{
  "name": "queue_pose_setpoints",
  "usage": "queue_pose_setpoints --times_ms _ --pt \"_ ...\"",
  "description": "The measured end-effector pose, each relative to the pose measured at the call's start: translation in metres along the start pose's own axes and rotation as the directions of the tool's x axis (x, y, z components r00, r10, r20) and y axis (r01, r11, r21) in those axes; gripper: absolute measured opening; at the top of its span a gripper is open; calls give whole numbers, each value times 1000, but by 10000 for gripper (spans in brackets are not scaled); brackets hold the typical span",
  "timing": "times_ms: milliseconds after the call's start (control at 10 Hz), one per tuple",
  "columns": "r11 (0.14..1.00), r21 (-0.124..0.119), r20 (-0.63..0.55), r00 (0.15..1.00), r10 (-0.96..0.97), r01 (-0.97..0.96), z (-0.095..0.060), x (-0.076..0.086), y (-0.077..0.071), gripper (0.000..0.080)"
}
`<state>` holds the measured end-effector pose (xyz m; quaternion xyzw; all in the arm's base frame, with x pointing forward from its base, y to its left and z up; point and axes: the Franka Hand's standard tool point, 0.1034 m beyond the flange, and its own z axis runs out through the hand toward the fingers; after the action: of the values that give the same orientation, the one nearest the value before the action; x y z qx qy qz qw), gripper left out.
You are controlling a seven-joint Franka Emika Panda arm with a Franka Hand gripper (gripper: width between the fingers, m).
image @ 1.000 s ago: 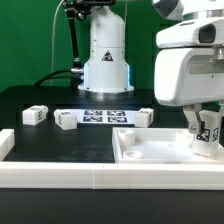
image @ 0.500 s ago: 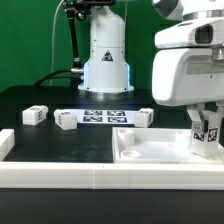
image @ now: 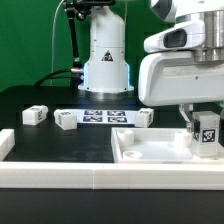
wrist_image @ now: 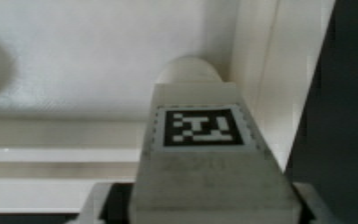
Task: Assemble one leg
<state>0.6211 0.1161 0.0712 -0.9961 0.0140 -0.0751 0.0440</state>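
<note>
"Exterior view first: where is the leg?"
"The leg (image: pixel 208 137), a stubby white post with a square tag, stands upright in the gripper (image: pixel 205 124). It is low over the recessed white panel (image: pixel 150 152), at the corner on the exterior view's right."
"Is the gripper clamped?"
"Yes, it pinches the post from both sides (the wrist view looks down its tag (wrist_image: pixel 201 127) toward the panel). Holding it upright probably suits seating it in that corner, where a round socket boss shows."
"Anything else?"
"Three spare legs (image: pixel 66 120) lie beside the marker board (image: pixel 103 116), well apart from the gripper."
</note>
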Motion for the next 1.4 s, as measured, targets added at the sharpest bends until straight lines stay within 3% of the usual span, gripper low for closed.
queue_pose_setpoints --times_ms 300,700,900,1000,1300,1400 --pt "942 -8 -9 942 336 -336 0 -1 2 292" --pt "754 -34 -39 755 655 -656 1 -3 2 292" --pt "630 -28 -49 631 774 -776 1 -3 0 294" --pt "577 -12 -44 577 816 -817 1 -3 1 294" --pt "481 8 -30 481 876 -876 1 -3 -1 297" --pt "533 6 -31 532 846 -846 1 -2 0 468"
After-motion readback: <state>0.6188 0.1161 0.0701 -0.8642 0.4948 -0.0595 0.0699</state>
